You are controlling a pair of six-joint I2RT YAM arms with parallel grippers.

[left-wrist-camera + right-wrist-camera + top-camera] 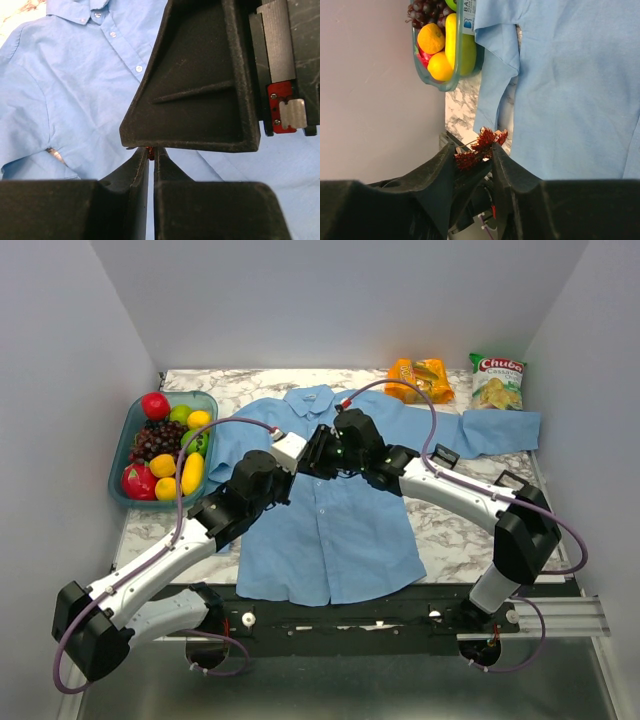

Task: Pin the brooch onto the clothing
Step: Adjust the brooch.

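**A:** Where to find the brooch (480, 146)?

**B:** Up in the air over the chest of the light blue shirt (330, 530), not yet on the cloth. From the left wrist, visible only as a red speck nipped between the nearly shut fingertips of the left gripper (151, 159).

**A:** And the right gripper (474, 156)?

**B:** Set around the same ornament, one finger on each side, tips level with its glittery red frills. Impossible to say whether pressing on it or just short of contact.

**A:** How to expect it to handle?

**B:** Probably feather-light, stiff yet delicate, with sparkly edges likely to bend or shed under a hard squeeze. Small enough to twist or pop out of a pinch. Seems to carry a hair-thin wire (466, 145) off one side, perhaps the pin; too fine to be sure.

**A:** Where to take hold?

**B:** Best by the firmer middle, clear of the frills and of that wire, leaving the point free to enter the fabric. As for the shirt: soft, limp, apt to bunch and lift with the pin, so worth steadying just beside the chosen spot.
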